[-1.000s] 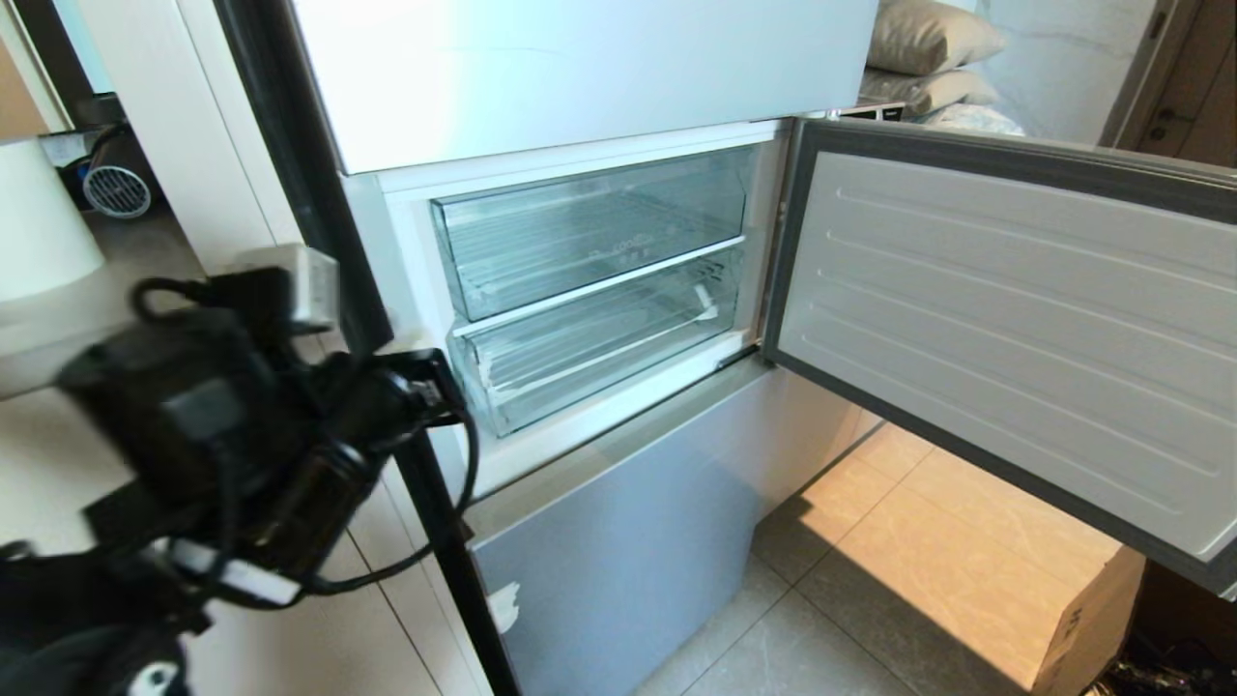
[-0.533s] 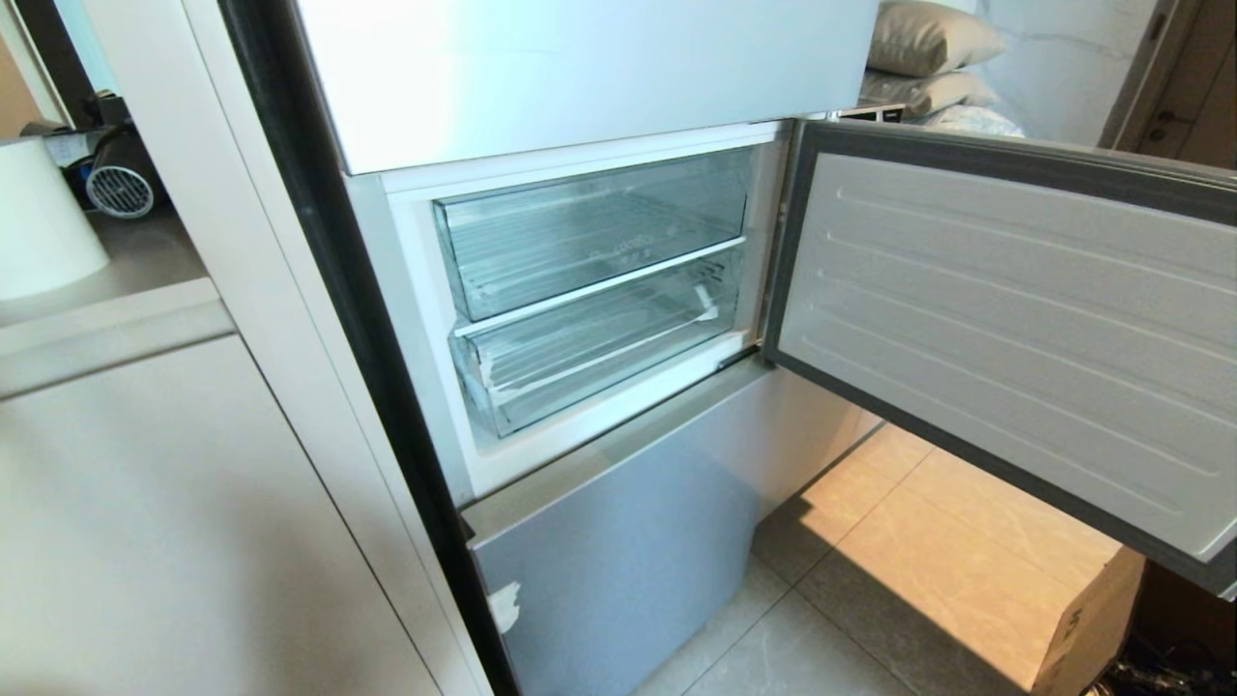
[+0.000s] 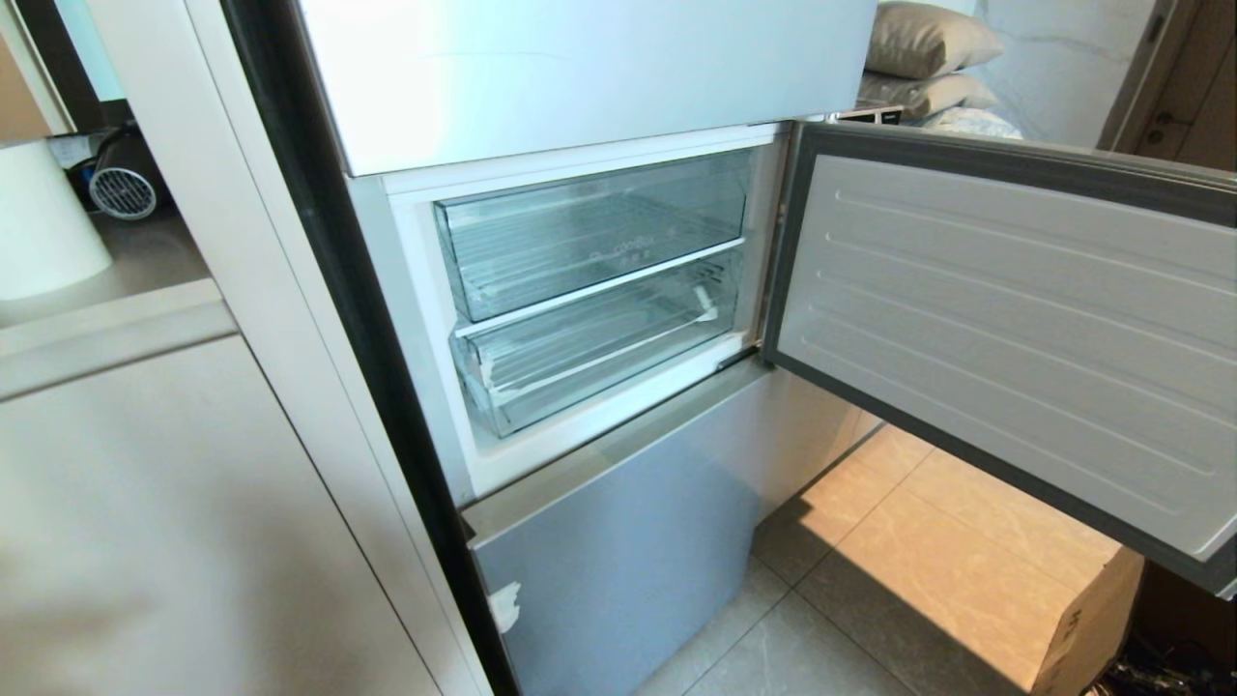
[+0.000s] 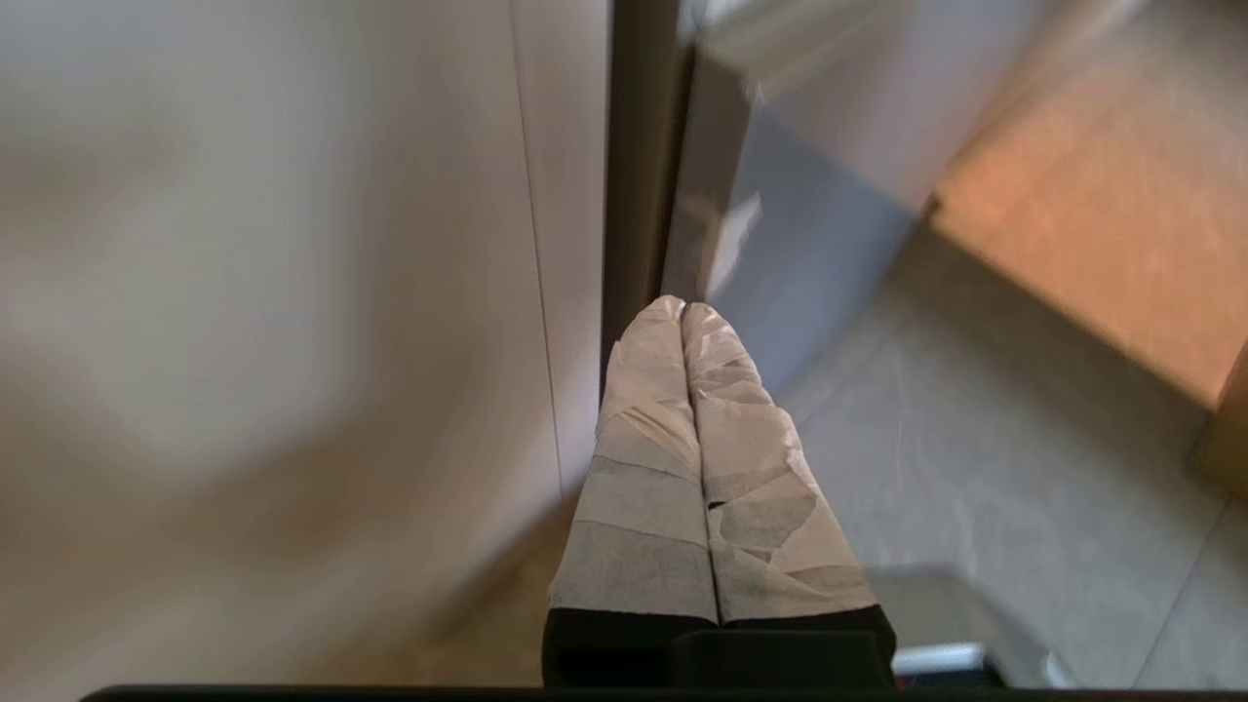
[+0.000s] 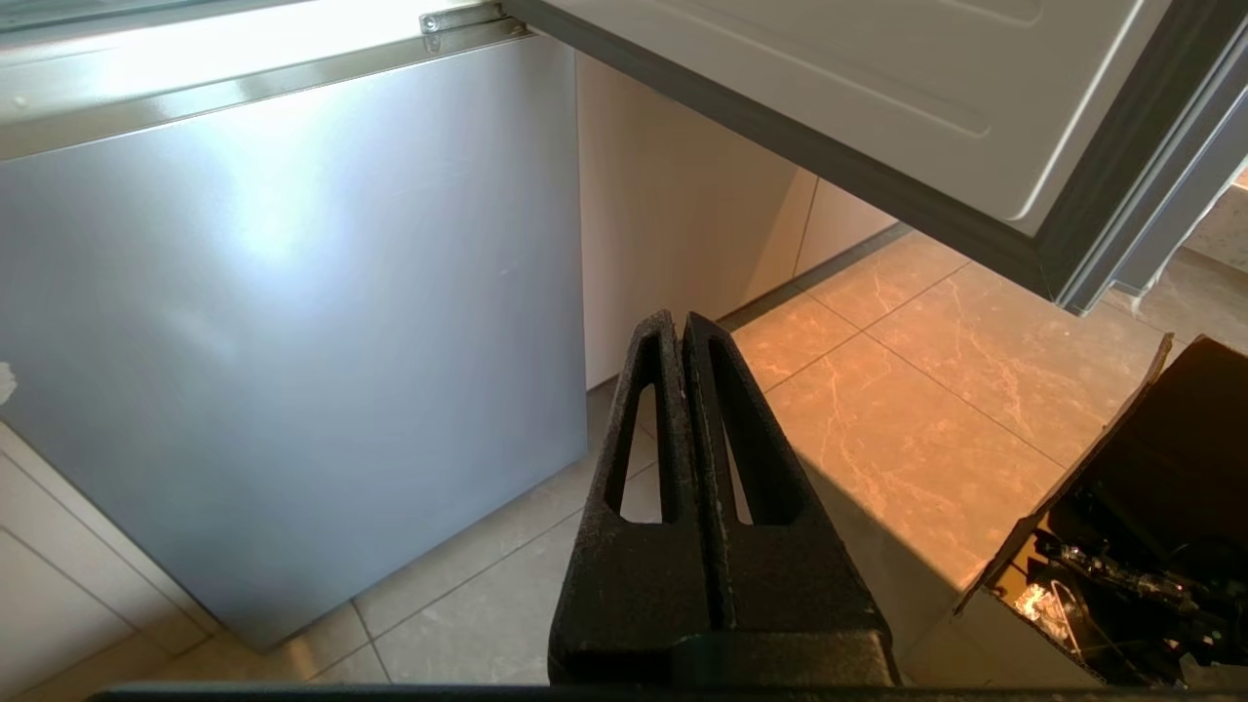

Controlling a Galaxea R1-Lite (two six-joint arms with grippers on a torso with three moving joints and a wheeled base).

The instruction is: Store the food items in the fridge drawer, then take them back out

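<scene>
Hanging low with fingers pressed together and empty, the left gripper (image 4: 682, 310) and right gripper (image 5: 680, 320) point nearly level, the bare fridge drawer (image 3: 594, 353) above them, pushed in; no food items visible, task seemingly finished.

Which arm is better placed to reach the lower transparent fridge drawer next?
Left, marginally: its shut tape-wrapped pincer points along the fridge's left edge, while the shut black right pincer points nearly level. The ribbed transparent plastic drawer is closed.

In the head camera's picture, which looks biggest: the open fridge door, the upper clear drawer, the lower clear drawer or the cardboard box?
1. Open fridge door, though it is nearest.
2-3. Upper clear drawer and lower clear drawer: too alike to rank.
4. Cardboard box, partly hidden.
</scene>
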